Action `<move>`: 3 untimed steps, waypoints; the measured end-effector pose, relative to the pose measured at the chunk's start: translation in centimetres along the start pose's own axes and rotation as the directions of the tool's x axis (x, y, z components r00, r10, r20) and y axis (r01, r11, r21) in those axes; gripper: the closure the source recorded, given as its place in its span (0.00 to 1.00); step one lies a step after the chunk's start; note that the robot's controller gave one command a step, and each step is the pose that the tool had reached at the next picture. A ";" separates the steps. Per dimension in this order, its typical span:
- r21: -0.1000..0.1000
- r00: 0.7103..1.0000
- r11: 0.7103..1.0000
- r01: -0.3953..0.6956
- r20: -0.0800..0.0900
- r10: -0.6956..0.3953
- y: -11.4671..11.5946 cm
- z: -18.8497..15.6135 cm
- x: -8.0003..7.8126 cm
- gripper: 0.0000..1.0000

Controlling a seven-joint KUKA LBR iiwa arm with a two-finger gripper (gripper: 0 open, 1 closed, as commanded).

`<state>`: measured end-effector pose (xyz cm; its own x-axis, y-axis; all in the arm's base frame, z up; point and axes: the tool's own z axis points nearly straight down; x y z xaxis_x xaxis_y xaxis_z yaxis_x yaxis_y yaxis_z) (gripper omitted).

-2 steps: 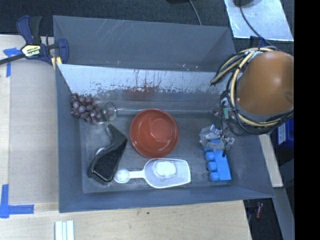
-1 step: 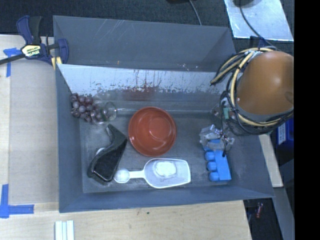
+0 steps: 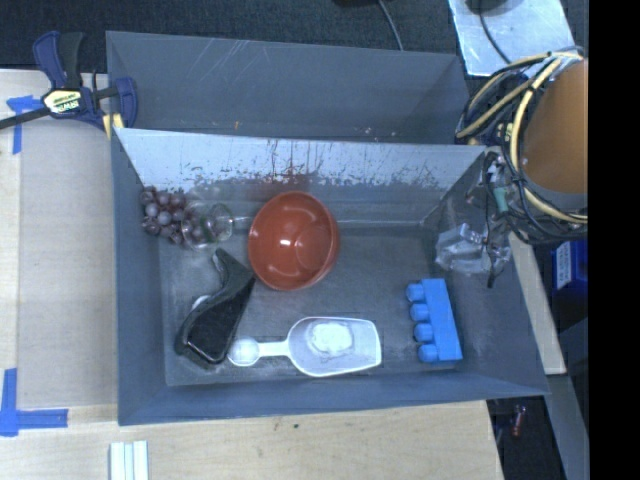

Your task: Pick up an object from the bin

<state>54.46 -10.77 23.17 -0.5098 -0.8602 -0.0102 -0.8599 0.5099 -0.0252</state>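
One studded blue block (image 3: 433, 320) lies near the hand (image 3: 468, 251), whose grip I cannot tell.

dim overhead light; small glare spots on red bowl (image 3: 292, 240); bin (image 3: 135, 318) floor evenly lit, shadows soft.

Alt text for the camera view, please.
The gripper hangs at the bin's right wall, near a blue block. A red bowl sits mid-bin, with purple grapes and a black tool to its left and a white scoop in front.
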 end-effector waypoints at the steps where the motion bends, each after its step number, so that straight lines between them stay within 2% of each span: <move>1: -0.015 0.997 0.997 -0.081 -0.003 0.081 2.4 0.6 -2.2 1.00; 2: -0.007 0.995 0.995 0.096 0.002 -0.096 3.0 7.1 -5.5 1.00; 3: -0.016 0.983 0.983 0.182 0.000 -0.182 0.9 11.8 -1.0 1.00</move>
<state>54.52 -9.47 11.32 -0.3452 -0.9385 -0.0056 -0.9384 0.3453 -0.0105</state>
